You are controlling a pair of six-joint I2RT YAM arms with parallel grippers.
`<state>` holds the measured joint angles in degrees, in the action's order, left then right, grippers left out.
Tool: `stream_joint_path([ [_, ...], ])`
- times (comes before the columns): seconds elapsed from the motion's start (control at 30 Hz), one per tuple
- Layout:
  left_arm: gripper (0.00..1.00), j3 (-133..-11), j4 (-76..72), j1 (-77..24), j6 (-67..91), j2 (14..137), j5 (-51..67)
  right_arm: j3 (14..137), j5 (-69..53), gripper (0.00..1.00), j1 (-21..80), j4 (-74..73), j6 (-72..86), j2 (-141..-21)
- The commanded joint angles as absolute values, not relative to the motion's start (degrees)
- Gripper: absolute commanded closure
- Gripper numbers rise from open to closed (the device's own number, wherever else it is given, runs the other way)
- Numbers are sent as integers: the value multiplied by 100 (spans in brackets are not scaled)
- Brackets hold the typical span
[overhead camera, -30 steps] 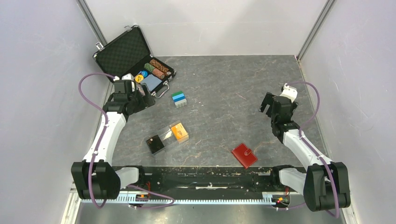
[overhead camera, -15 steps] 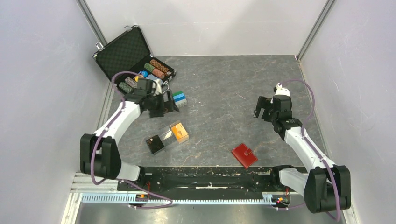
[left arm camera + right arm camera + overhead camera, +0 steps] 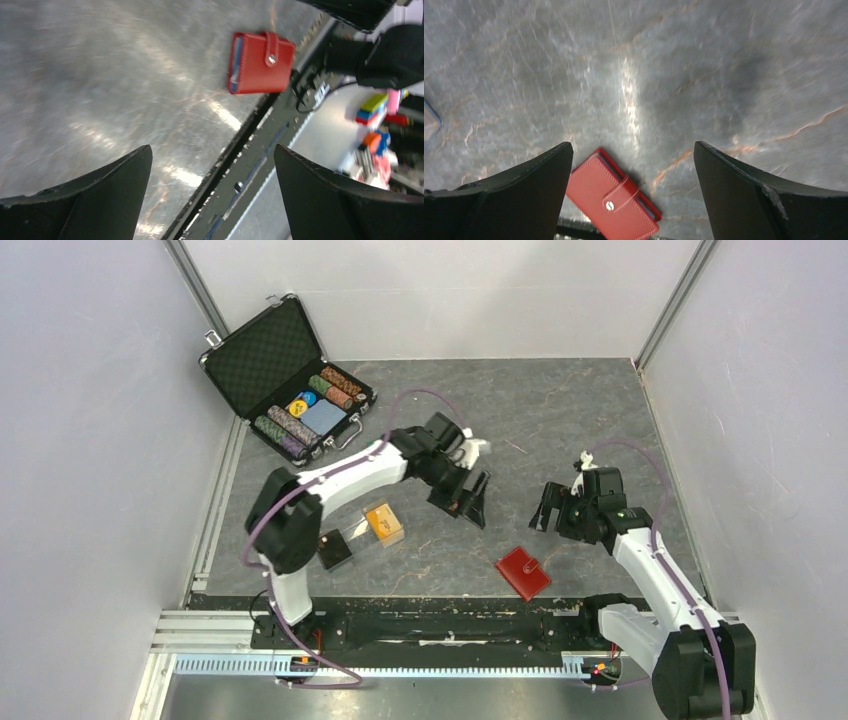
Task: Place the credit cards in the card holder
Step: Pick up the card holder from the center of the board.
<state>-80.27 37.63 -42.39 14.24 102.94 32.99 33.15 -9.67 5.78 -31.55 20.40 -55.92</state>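
Left gripper [image 3: 466, 502] hangs mid-table, jaws spread wide, holding nothing. Right gripper [image 3: 550, 516] is likewise spread and empty, just beyond the closed red card holder [image 3: 523, 573], which lies near the table [image 3: 560, 410]'s near edge. Orange credit cards [image 3: 383, 521] sit well left.

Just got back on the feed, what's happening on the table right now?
Nothing is held yet. The left claw and the right claw are both open and empty, hanging over the table close to the red card holder. It lies snapped shut near the front edge. The orange credit cards sit untouched in what looks like a clear box on the left arm's side.
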Motion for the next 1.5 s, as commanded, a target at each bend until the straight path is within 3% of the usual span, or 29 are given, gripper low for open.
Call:
stream_joint_path([
  [0.0, 5, -8639, 4334, -4711, 917, 11048, 4129, 3003, -1795, 10, 589, -3778, 2387, -5450],
  [0.33, 19, -8885, 4333, -5498, 1212, 11956, 4431, 2088, -2683, 32, 589, -3490, 2890, -5149],
  [0.47, 28, -8774, 4331, -5527, 1365, 12204, 4403, 1655, -2941, 41, 588, -3131, 3222, -5011],
  [0.87, 42, -9654, 4482, -5422, 1593, 12999, 4057, 1422, -3121, 62, 601, -2257, 3640, -5085],
  [1.27, 39, -10295, 4324, -4548, 2153, 13061, 3740, 1537, -3288, 62, 613, -934, 3941, -5667],
  [1.47, 34, -10019, 4729, -4491, 2088, 12814, 3198, 1855, -3051, 57, 611, -1292, 3592, -5861],
])
